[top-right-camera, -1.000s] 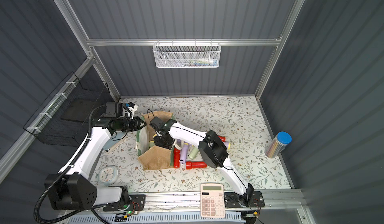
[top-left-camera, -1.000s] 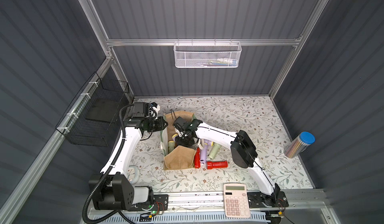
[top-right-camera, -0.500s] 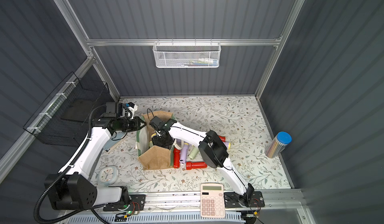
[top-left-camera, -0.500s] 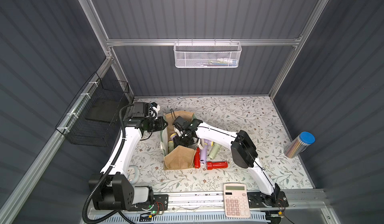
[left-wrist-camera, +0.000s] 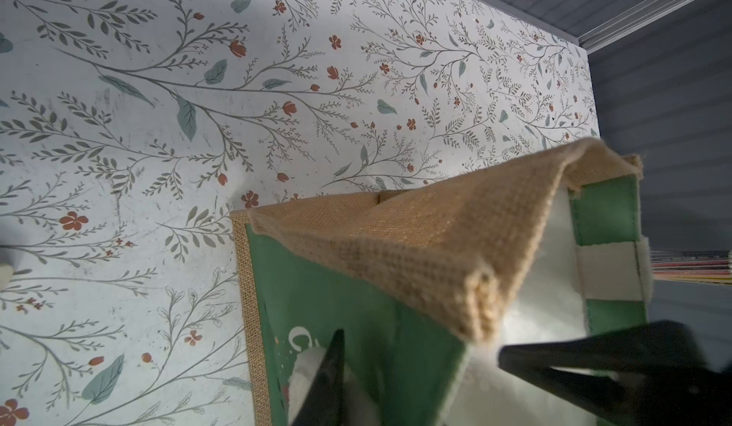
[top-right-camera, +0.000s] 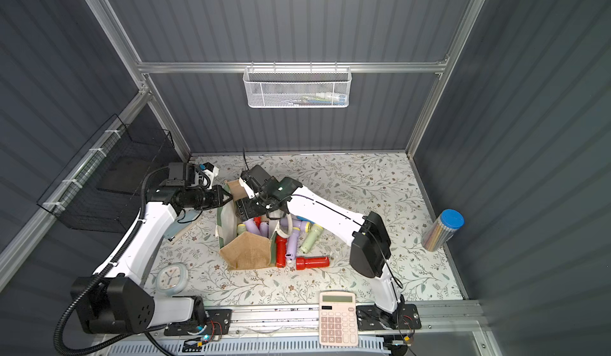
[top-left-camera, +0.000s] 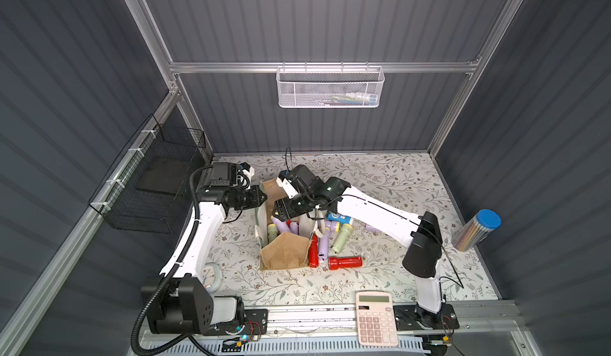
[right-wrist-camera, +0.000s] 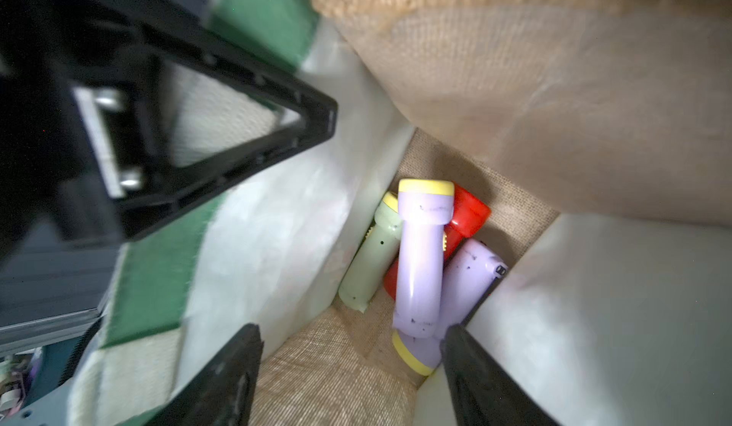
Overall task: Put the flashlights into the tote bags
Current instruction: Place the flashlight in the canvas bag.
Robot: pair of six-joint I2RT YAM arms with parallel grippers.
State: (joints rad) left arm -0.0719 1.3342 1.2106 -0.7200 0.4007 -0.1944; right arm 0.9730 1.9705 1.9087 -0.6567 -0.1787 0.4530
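Note:
The tote bag (top-left-camera: pixel 284 251) (top-right-camera: pixel 246 253) stands open mid-table, tan jute with green-and-white sides. My left gripper (top-left-camera: pixel 263 199) (left-wrist-camera: pixel 420 345) is shut on the rim of its left wall (left-wrist-camera: pixel 356 305), one finger on each side. My right gripper (top-left-camera: pixel 279 210) (right-wrist-camera: pixel 350 331) hangs open and empty over the bag's mouth. Below it in the bag lie several flashlights: a lilac one (right-wrist-camera: pixel 422 253), a pale green one (right-wrist-camera: pixel 370 257), a red one (right-wrist-camera: pixel 469 214). More flashlights lie on the table right of the bag: red (top-left-camera: pixel 345 262), lilac (top-left-camera: pixel 323 246), pale green (top-left-camera: pixel 342 242), blue (top-left-camera: pixel 339 218).
A calculator (top-left-camera: pixel 375 318) lies at the front edge and a round clock (top-right-camera: pixel 172 278) at the front left. A clear pencil tube (top-left-camera: pixel 476 230) leans at the right wall. A black wire basket (top-left-camera: pixel 148 185) hangs on the left wall, a white mesh basket (top-left-camera: pixel 329 88) on the back wall.
My right gripper has opened over the bag's mouth. The left gripper keeps its hold on the bag wall, and the right one has risen.

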